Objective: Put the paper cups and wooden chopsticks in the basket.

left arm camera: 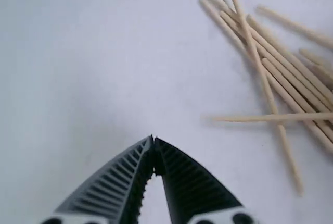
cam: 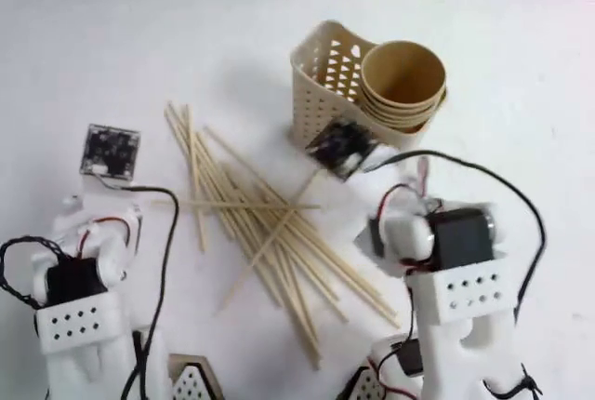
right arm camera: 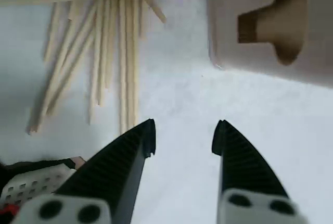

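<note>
A cream plastic basket (cam: 325, 74) stands at the table's far middle with a stack of tan paper cups (cam: 403, 79) inside it. Several wooden chopsticks (cam: 256, 219) lie scattered in a loose pile on the white table between the two arms. My left gripper (left arm camera: 154, 146) is shut with nothing in it, over bare table beside the chopsticks (left arm camera: 270, 73). My right gripper (right arm camera: 182, 138) is open and holds nothing, hovering above the table close to the basket (right arm camera: 270, 26), with the chopsticks (right arm camera: 99, 52) off to one side. In the high view it sits at the basket's near side (cam: 339, 149).
The table's far edge runs along the top of the high view. Both arm bases (cam: 79, 326) (cam: 456, 298) stand at the near edge, with black cables looping beside them. Open white surface lies to the far left and far right.
</note>
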